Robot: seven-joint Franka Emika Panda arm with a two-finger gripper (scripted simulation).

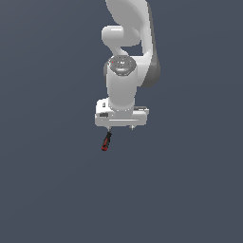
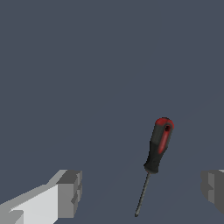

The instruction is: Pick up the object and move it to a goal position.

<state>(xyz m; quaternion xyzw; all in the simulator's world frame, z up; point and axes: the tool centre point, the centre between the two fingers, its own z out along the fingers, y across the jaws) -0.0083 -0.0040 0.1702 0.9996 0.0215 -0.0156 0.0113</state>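
Note:
The object [image 1: 106, 141] is a small screwdriver-like rod with a black and red handle, lying on the dark grey floor just below the white gripper's [image 1: 120, 128] left side in the exterior view. In the wrist view the object [image 2: 156, 153] shows a black handle with a red cap and a thin grey shaft [image 2: 142, 194]. It lies on the floor between the two grey fingertips [image 2: 70, 192], nearer the other one [image 2: 214, 190]. The gripper [image 2: 142, 192] is open, its fingers far apart, and touches nothing.
The white arm [image 1: 128, 42] rises behind the gripper towards the top of the exterior view. The plain dark grey floor [image 1: 47, 190] fills the rest of the picture, with no other objects seen.

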